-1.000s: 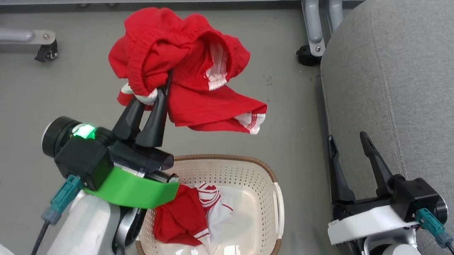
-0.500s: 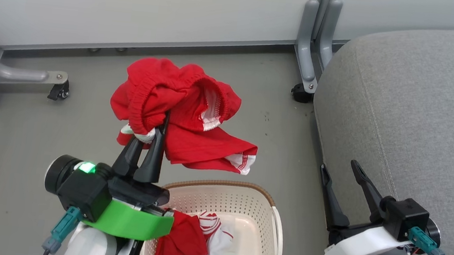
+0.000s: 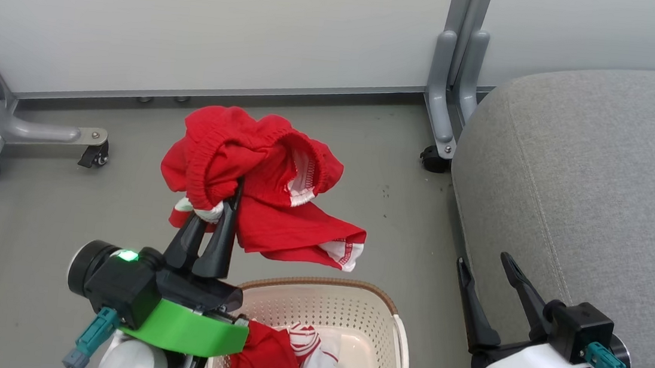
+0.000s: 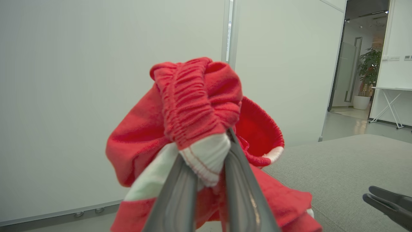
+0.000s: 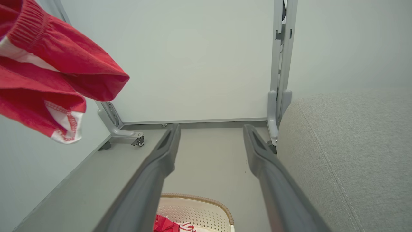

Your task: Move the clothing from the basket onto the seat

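A red garment of the clothing (image 3: 256,171) with white trim hangs bunched over the floor just beyond the basket, and my left gripper (image 3: 218,212) is shut on its white-edged fold (image 4: 206,154). It also shows at the upper left of the right wrist view as red clothing (image 5: 48,64). A second red-and-white garment (image 3: 268,364) lies in the white basket (image 3: 324,283) with the brown rim. My right gripper (image 3: 482,262) stands open and empty beside the grey seat (image 3: 593,173), its fingers (image 5: 161,161) wide apart over the floor.
White partition panels close off the back and left. Their grey metal legs on castors stand at the seat's far corner (image 3: 435,152) and at the left (image 3: 38,132). Grey floor (image 3: 60,212) lies between the basket and the wall.
The whole head picture has slid downward, so the camera has moved. The left gripper still holds the garment the same way above the basket. The right gripper stays open.
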